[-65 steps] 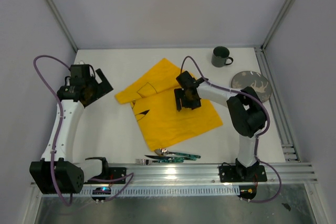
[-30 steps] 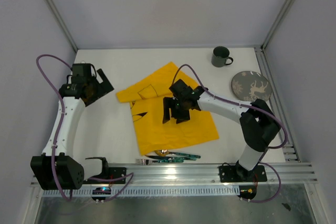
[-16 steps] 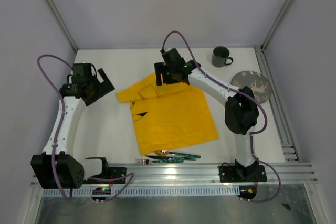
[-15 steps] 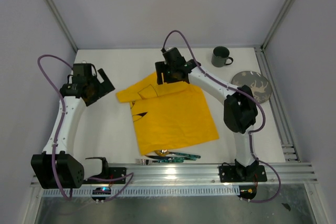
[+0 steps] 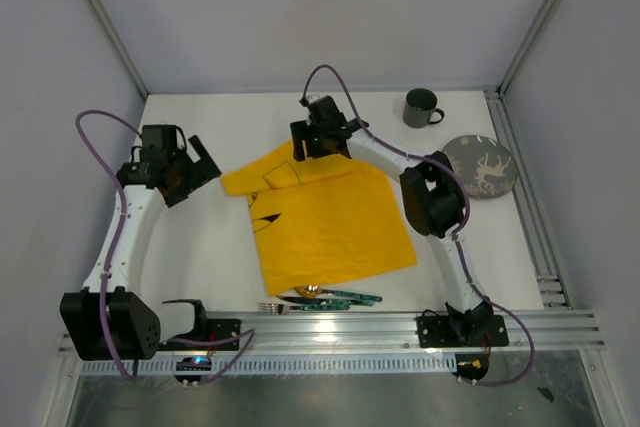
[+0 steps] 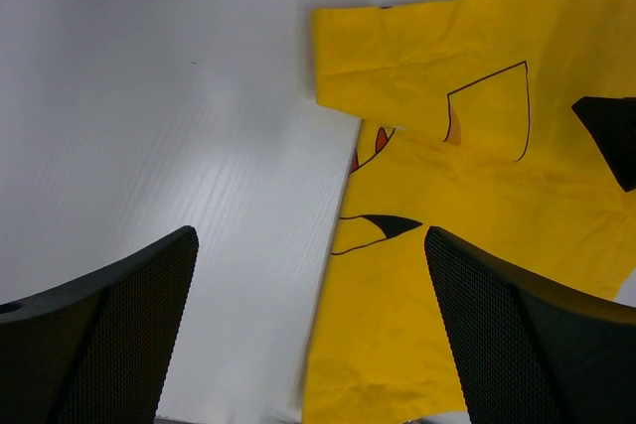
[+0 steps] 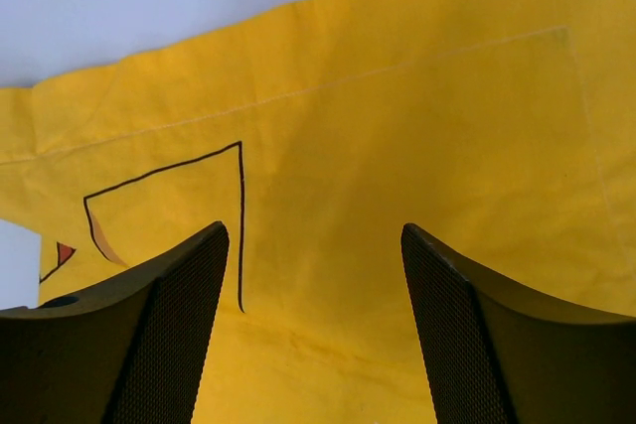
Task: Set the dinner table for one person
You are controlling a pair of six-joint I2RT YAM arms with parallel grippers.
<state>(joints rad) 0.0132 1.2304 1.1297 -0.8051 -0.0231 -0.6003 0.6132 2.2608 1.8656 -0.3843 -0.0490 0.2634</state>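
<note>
Table (image 5: 200, 247): large matte white top carrying everything in view; bare white to the left of the cloth and along the far edge.

Cloth (image 5: 330, 227): yellow with black cartoon lines, lying around the middle of the table and turned at an angle to its edges. Far-left part folded over onto itself. Lightly wrinkled, with a stitched hem visible in the right wrist view (image 7: 397, 146). Left edge against bare white in the left wrist view (image 6: 467, 245).

Left gripper (image 5: 200, 175): fingers spread wide, nothing between them. Hovering at the left side of the table, pointed toward the cloth's left corner; between the fingertips (image 6: 308, 240), only tabletop and the cloth's edge.

Right gripper (image 5: 318, 147): fingers parted, pinching nothing. Poised over the far corner of the cloth, with the arm reaching across from the near right. Between the fingertips (image 7: 313, 230), plain yellow fabric and a black printed outline; whether the tips touch the fabric cannot be told.

Mug (image 5: 422, 107): dark green, upright, near the far right corner, handle to the right, well apart from the cloth.

Plate (image 5: 480, 165): dark grey, round, with a pale deer pattern. Flat by the right edge, nearer than the mug and apart from it.

Cutlery (image 5: 325, 296): small bunch at the near edge, teal handles pointing right, right by the cloth's near corner; contact with the cloth not clear.
</note>
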